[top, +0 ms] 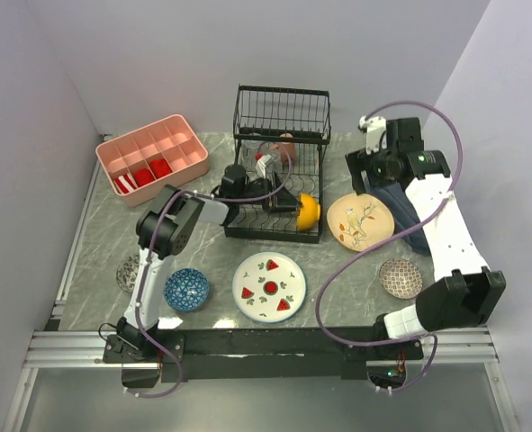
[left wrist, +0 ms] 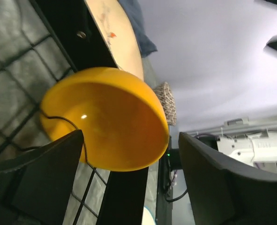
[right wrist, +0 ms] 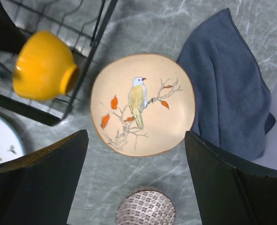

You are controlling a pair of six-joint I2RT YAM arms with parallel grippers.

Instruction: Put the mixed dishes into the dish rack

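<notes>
My left end effector (left wrist: 129,143) is released, its jaws either side of the orange bowl (left wrist: 105,117) lying sideways in the dish rack (top: 279,237) — my right end effector (right wrist: 136,138), also released, hangs above the cream bird-motif plate (right wrist: 143,105).

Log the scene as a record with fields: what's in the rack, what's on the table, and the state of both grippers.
In rack: orange bowl, on its side at the near right corner
On table: watermelon plate, bird plate, blue bowl, brown bowl, grey bowl
Left gripper: open, at the orange bowl
Right gripper: open, above the bird plate
</notes>
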